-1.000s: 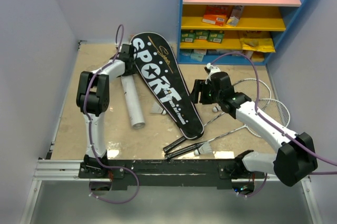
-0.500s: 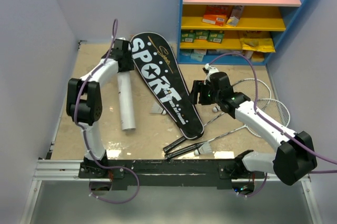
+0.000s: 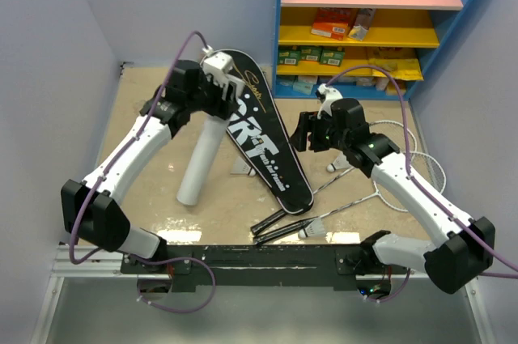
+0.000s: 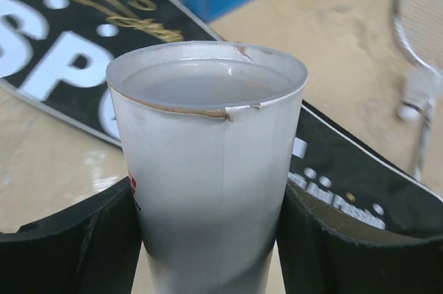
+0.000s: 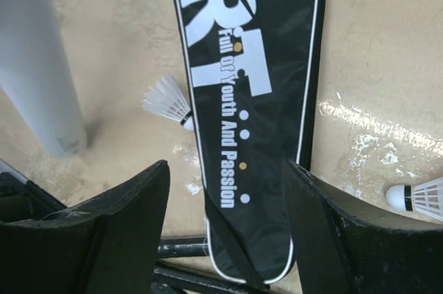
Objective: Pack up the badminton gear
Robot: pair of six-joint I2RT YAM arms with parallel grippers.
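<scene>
One white tube (image 4: 208,142) in left gripper (image 4: 208,228)

tube (image 4: 208,169): smooth white card, soft sheen, raw brown edge at the rim (slightly torn) | bag (image 5: 256,66): matt black cloth, flat white print | table (image 5: 387,52): beige, scuffed, glossy patches | shuttlecock (image 5: 167,99): white feathers

Right pincer (image 5: 225,169) hangs spread (nothing between its fingers) over the black bag (image 5: 263,45); a shuttlecock (image 5: 168,102) lies just beside it, with the white tube (image 5: 38,79) further left.
</scene>
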